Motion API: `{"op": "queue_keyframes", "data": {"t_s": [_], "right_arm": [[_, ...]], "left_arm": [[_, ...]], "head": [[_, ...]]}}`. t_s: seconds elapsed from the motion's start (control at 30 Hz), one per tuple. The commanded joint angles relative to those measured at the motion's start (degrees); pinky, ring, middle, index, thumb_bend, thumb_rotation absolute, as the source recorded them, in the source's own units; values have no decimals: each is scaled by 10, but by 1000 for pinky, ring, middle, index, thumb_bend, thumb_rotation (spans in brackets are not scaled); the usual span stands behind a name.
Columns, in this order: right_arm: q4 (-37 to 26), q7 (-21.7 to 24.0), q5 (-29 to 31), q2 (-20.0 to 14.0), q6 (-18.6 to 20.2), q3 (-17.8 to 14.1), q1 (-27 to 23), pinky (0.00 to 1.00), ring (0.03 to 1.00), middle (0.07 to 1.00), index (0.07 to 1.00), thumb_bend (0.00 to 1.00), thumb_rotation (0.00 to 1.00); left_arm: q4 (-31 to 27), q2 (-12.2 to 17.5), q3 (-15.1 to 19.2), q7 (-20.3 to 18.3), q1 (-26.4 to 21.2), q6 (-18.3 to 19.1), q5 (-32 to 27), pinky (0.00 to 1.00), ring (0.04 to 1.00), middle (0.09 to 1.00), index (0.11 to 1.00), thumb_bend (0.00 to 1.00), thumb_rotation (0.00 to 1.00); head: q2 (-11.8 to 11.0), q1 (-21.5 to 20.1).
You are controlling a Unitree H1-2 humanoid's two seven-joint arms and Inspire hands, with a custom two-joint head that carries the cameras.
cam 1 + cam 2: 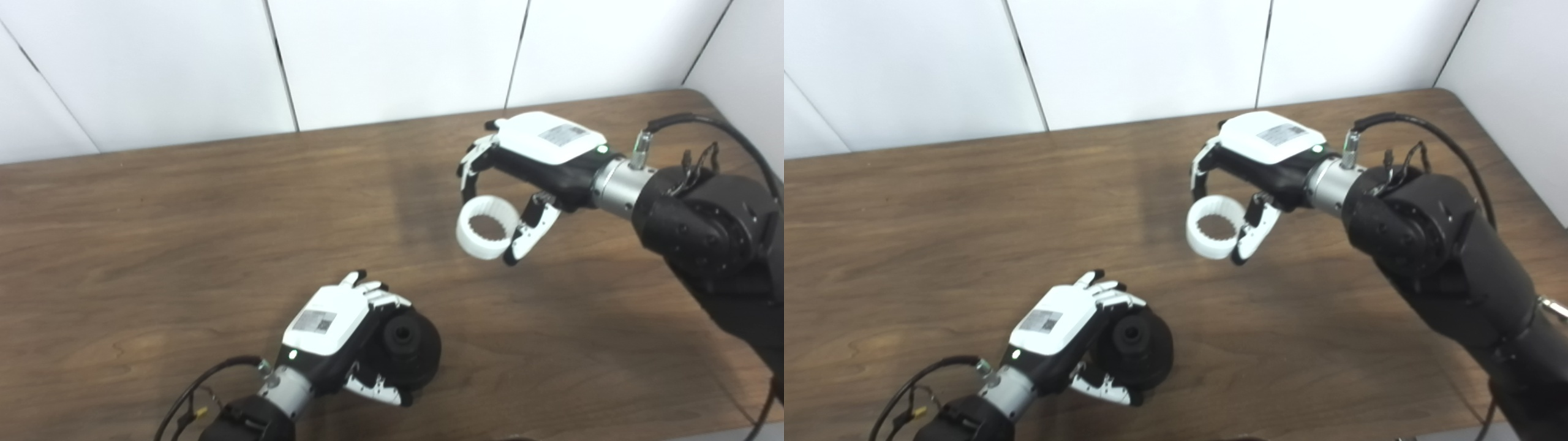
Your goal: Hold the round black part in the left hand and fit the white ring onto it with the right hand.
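Observation:
My left hand (343,334) is shut on the round black part (409,348) near the table's front, its fingers wrapped over the top and its thumb under the rim. The part's hub with a centre hole faces up. My right hand (527,177) is shut on the white ring (487,226), pinching it between fingers and thumb above the table, up and to the right of the black part. The ring has teeth on its inner wall. A clear gap separates the ring from the black part.
The brown wooden table (184,233) runs under both arms. White wall panels (392,55) stand behind its far edge, and the table's right corner (704,98) is close to the right arm. A black cable (704,119) loops over the right wrist.

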Motion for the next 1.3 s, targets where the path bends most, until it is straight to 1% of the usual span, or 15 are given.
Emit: {"op": "queue_keyframes", "data": {"t_s": [0.0, 0.07, 0.17, 0.3, 0.43, 0.57, 0.67, 0.97, 1.1, 1.27], "right_arm": [[-22, 4, -8, 3, -1, -7, -18, 998, 876, 781, 482, 525, 137], [-28, 8, -7, 15, -6, -5, -13, 995, 876, 781, 482, 525, 137], [-33, 6, -5, 32, -15, 1, -2, 985, 870, 776, 482, 525, 136], [-33, 11, -15, 43, -33, 14, 3, 968, 868, 776, 482, 525, 138], [-34, 18, -25, 58, -39, 27, 6, 962, 866, 776, 481, 526, 140], [-38, 24, -37, 72, -44, 33, 14, 971, 870, 775, 481, 526, 140], [-41, 28, -43, 81, -50, 35, 22, 961, 870, 775, 481, 526, 139], [-57, 61, -57, 101, -43, 34, 23, 963, 884, 781, 481, 525, 138], [-59, 70, -60, 105, -47, 33, 19, 958, 885, 780, 481, 526, 139], [-60, 76, -63, 111, -50, 34, 21, 952, 884, 779, 481, 526, 139]], "left_arm": [[1, 5, -5, -30, 1, 9, 13, 991, 884, 783, 480, 526, 59], [1, 3, -4, -32, 0, 9, 15, 986, 883, 782, 480, 525, 59], [1, 1, -3, -32, 0, 9, 13, 986, 882, 782, 480, 525, 59], [1, 0, -2, -34, -2, 10, 14, 987, 881, 780, 480, 525, 59], [1, -1, -1, -39, -4, 14, 14, 986, 883, 781, 480, 526, 60], [1, -5, -1, -39, -4, 16, 17, 977, 881, 778, 480, 526, 60], [-1, -8, -1, -45, -4, 21, 20, 974, 880, 779, 480, 525, 60], [1, -13, 4, -47, -6, 30, 20, 970, 876, 783, 481, 526, 60], [4, -16, 7, -40, -4, 30, 22, 954, 866, 775, 484, 526, 66], [1, -16, 8, -51, -7, 35, 28, 950, 866, 773, 493, 523, 72]], "head": [[1, 0], [7, 3], [10, 5], [14, 5], [18, 5], [21, 7], [24, 9], [28, 7], [29, 7], [31, 5]]}}
